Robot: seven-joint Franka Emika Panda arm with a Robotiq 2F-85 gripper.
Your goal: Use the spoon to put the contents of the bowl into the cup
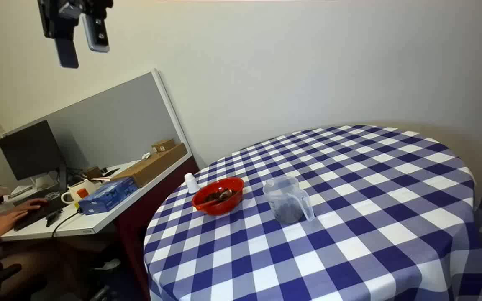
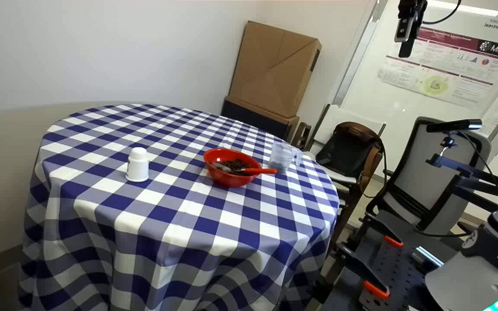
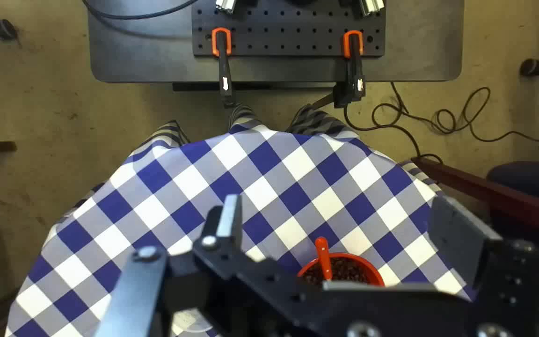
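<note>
The end effector [image 1: 83, 54] hangs in the upper left of the frame in an exterior view, well apart from everything on the table [image 1: 358, 188]; it is released, and in the wrist view its two fingers [image 3: 456, 241] stand wide of each other across the lower part of the picture. A blue-and-white checked cloth [image 2: 175, 129] covers the table. Near the middle of the frame in both exterior views sits the red bowl [image 2: 231, 179], upright, with the contents [image 2: 237, 164], dark brown loose bits, lying in it. The spoon [image 2: 261, 171] rests in the bowl too, its head among the bits and its orange-red handle reaching out over the rim. In the wrist view the bowl shows right of centre, low down, partly covered by the end effector, the spoon's handle pointing up the frame. The cup [image 1: 285, 200], clear and with a handle, stands to the right of the bowl in both exterior views, near it but apart; its lower part looks greyish, and whether that is the cloth seen through it or something inside cannot be told. A small white container [image 2: 138, 166] stands left of the bowl.
</note>
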